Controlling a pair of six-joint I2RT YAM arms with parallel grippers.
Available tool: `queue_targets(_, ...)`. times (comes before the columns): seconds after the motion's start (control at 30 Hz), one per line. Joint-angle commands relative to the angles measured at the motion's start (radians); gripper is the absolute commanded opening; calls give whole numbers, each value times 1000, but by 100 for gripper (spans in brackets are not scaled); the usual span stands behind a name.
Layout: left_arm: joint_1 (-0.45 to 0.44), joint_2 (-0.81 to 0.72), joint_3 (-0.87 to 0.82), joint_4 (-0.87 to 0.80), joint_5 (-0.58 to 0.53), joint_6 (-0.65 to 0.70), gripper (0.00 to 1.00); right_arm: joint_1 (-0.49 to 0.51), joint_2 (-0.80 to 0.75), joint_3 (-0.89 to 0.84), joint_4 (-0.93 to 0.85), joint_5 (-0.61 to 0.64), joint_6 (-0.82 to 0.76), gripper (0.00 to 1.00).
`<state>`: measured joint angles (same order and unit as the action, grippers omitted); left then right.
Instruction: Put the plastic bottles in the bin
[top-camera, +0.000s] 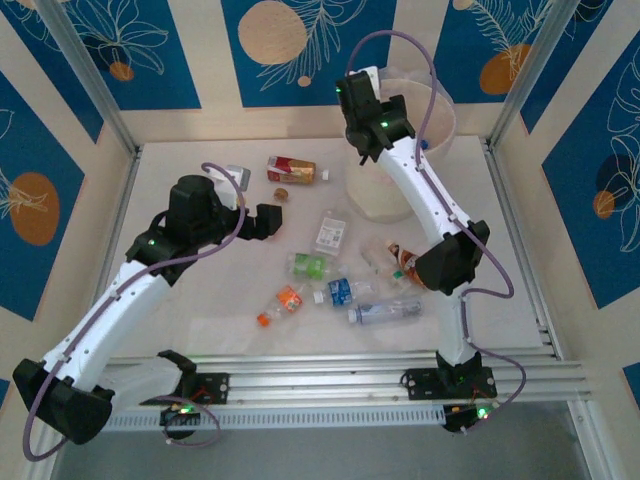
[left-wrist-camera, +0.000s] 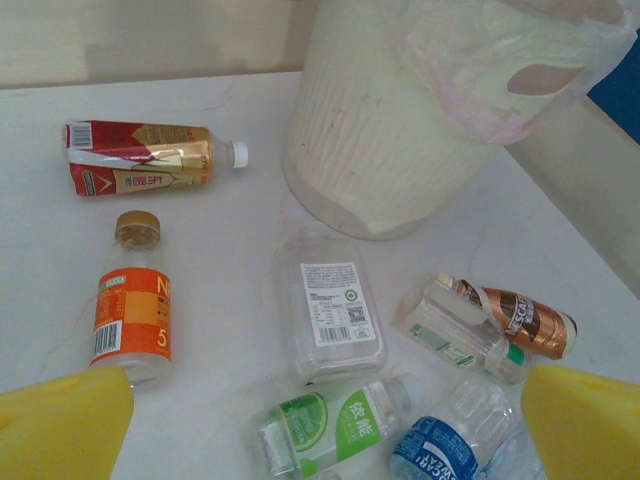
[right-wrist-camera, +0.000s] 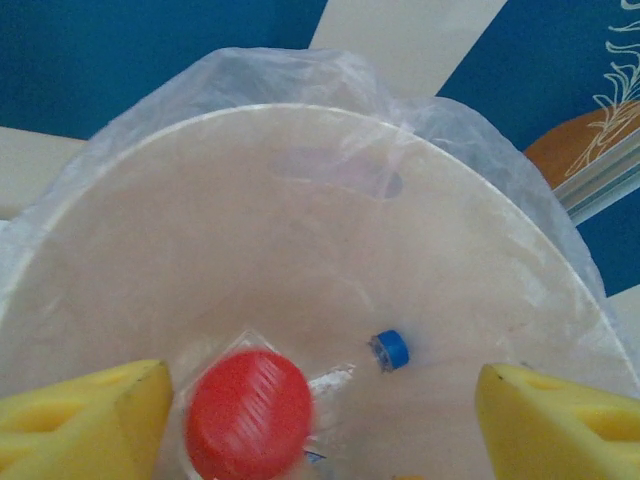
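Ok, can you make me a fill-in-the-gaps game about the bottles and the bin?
1. The right gripper hangs over the bin, and the big bottle cap between its fingers is ____.
2. The small cap deeper in the bin is ____.
3. The jaws of the left gripper stand ____.
4. The red and gold bottle on the table has a ____ cap.
Missing words: red, blue, open, white.
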<state>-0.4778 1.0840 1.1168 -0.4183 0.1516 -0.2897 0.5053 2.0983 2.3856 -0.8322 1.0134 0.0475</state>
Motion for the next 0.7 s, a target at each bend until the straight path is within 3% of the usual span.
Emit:
queue_targets(0.0,-1,-21,-3,-34,-22,-13,99,4,-40,22,-9,-15,18,82)
queue_targets(0.23,-1,13,24,-203,-55,12,100,28,-71,75,-33,-61,2,88)
queue_targets(0.4,-1,4,-11,-230,-94,2,99,49,-106,72,-16,-58,1,88)
queue_targets(0.53,-1,30,5,-237,-165,-22,100,74,-138,69,-32,-84,13,88)
queue_targets(0.67,2,134,72,-286,-253,-46,99,100,-200,40,-38,-119,28,95)
